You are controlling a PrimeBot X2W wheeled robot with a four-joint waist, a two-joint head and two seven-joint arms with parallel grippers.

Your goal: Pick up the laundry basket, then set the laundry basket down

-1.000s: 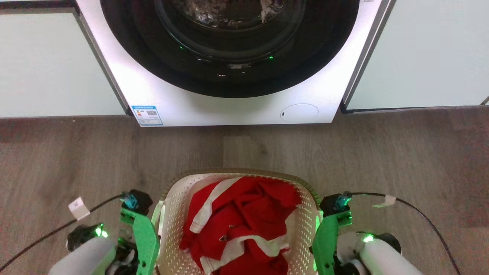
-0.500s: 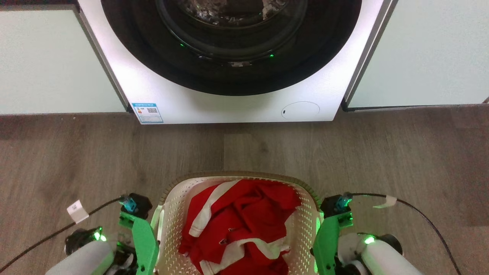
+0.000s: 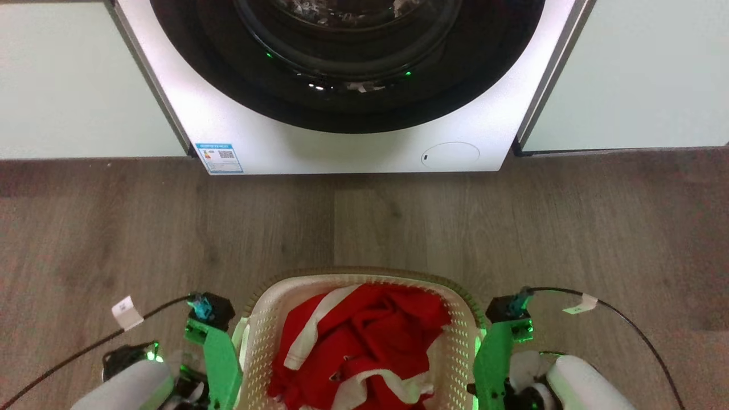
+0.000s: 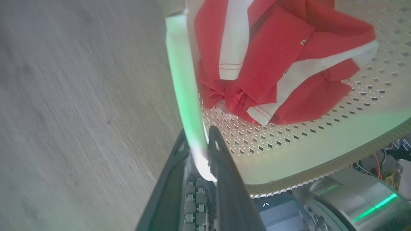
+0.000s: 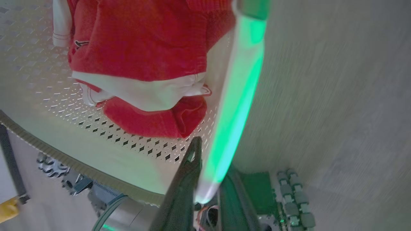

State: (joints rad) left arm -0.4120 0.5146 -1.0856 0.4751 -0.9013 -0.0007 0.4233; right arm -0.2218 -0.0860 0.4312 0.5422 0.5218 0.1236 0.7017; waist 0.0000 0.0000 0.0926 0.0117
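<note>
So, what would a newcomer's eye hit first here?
The crumpled red-and-white garment in the cream laundry basket, bottom centre of the head view. Either side, the left tool and right tool each pinch a green-lit side handle. Beyond the wood floor, the washing machine with its dark round door.

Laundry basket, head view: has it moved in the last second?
Yes. The floor strip between the laundry basket and the washing machine has widened: it drew back toward the robot, though the camera shifted too.
</note>
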